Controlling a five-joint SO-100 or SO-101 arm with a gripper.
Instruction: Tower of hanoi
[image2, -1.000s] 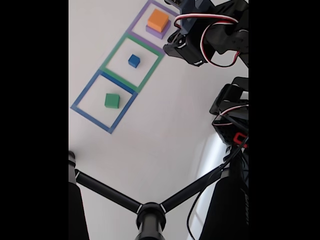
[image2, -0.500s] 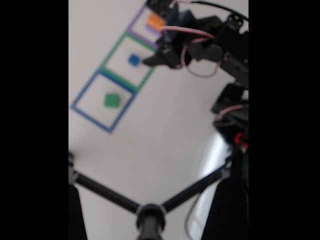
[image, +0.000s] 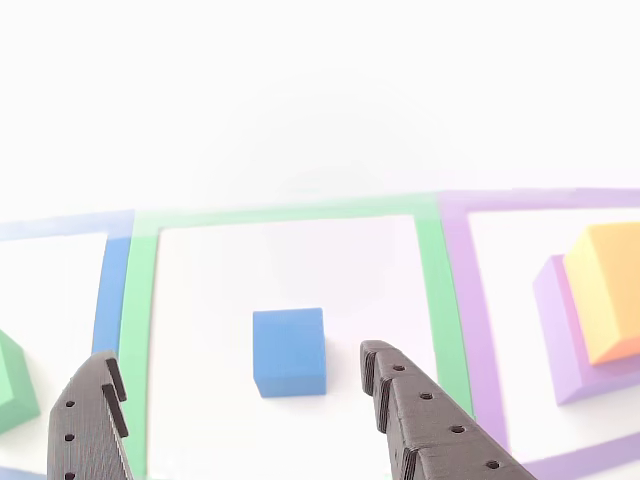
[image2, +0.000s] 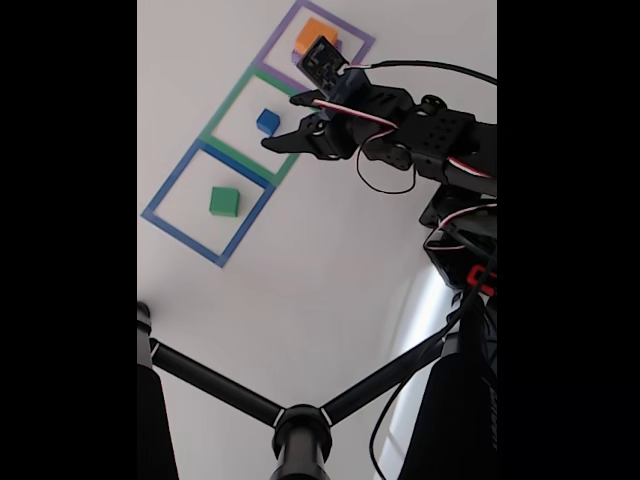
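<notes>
Blocks sit spread across the three taped squares: I see the orange block (image: 607, 290) stacked on the purple block (image: 560, 335) in the purple outline (image: 460, 300), the blue cube (image: 289, 351) alone in the green outline (image: 140, 330), the green block (image2: 224, 201) in the blue outline (image2: 160, 190). My gripper (image: 235, 400) hangs just short of the cube, jaws apart, straddling its line. I judge the puzzle mid-way, most moves left.

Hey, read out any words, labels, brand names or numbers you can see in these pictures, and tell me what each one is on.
No readable text anywhere.
Blue cube, green block, orange block, purple block: plain faces, no marking.
Taped square outlines on the table: color only, no lettering.
Gripper and arm: no label legible; the red part near the base is too small to tell.
</notes>
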